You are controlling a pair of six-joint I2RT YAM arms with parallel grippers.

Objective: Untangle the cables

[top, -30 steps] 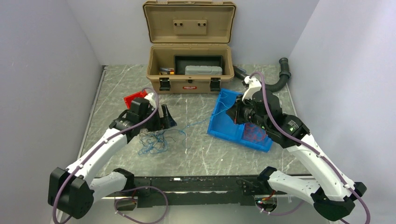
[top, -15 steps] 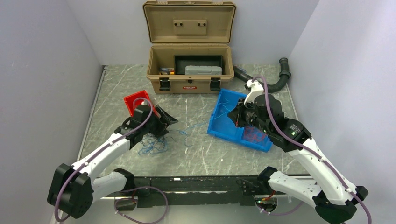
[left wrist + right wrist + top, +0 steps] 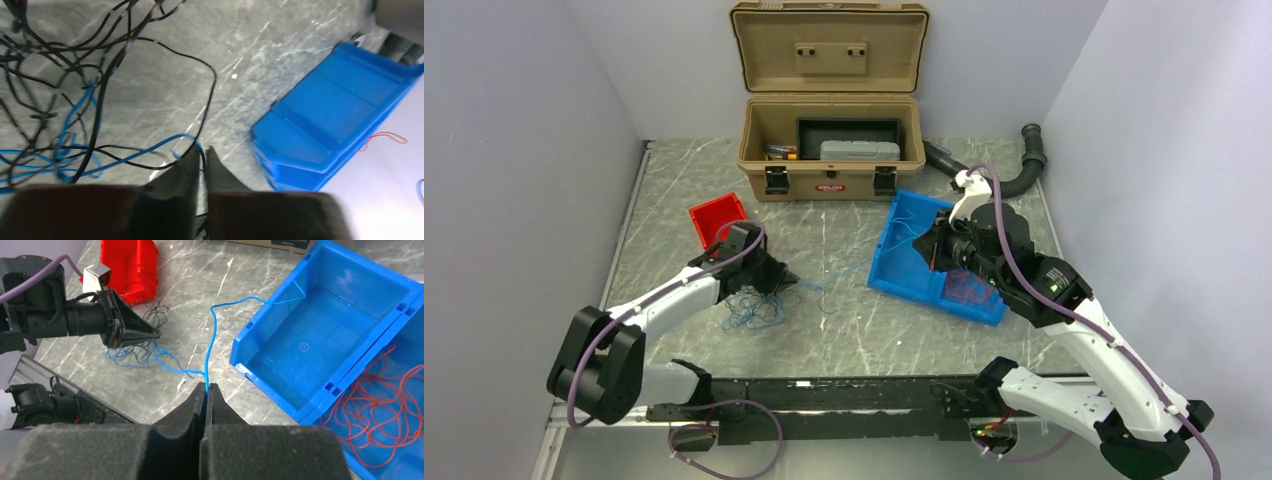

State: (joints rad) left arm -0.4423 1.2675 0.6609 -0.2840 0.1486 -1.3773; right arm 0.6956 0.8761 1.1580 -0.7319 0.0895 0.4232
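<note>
The cables (image 3: 752,305) lie as a loose tangle of thin blue and black wires on the marble table, left of centre. My left gripper (image 3: 786,276) is low at the tangle's right edge. Its jaws (image 3: 202,149) are nearly together, and a blue and a black wire (image 3: 75,115) run into the slit between them. My right gripper (image 3: 206,385) hovers over the blue bin's (image 3: 911,272) left side, shut on one blue cable (image 3: 211,340). That cable runs from the tangle (image 3: 135,352) up through the pads and over the bin rim. Red wires (image 3: 380,400) lie in the bin's other compartment.
A small red bin (image 3: 717,215) stands just behind the left gripper. An open tan toolbox (image 3: 829,150) sits at the back centre, with a black corrugated hose (image 3: 1022,172) at the back right. The blue bin (image 3: 325,125) lies tilted right of centre.
My left gripper dropped to the tangle's right edge and closed from wide open to nearly together on wires. The right gripper stayed shut on the blue cable, shifting slightly.
</note>
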